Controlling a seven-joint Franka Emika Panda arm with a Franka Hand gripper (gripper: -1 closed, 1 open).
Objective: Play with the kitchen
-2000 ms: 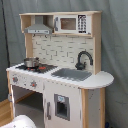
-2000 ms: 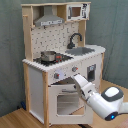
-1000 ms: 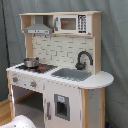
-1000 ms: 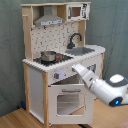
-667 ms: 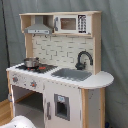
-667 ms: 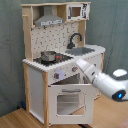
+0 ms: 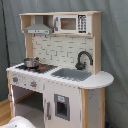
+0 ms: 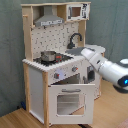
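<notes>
Kitchen [image 8: 55, 65] stands on a wood floor [image 8: 15, 120] against a grey backdrop, at the centre of both exterior views. In the second exterior view we see the arm [image 8: 107, 67] reaching in from the second exterior view's right, its far end near the counter edge beside the sink [image 7: 72, 74]; the gripper itself is hidden past the arm, so we cannot tell whether it is wide or narrow. The oven door [image 8: 70, 102] hangs part open below the hob [image 8: 50, 59]. We judge the step in hand to be an approach toward the counter or the knobs [image 8: 65, 74] on the front panel. To do it well, we keep the wrist above the counter edge and move slowly, since the target is not yet clear. Obstacles follow. The pot [image 8: 48, 55] sits on the hob, close to the approach line. The faucet [image 7: 82, 59] rises behind the sink and may catch the wrist. The open oven door juts out under the arm. The hood [image 7: 39, 27] and microwave [image 7: 70, 23] sit well above, out of the way.
</notes>
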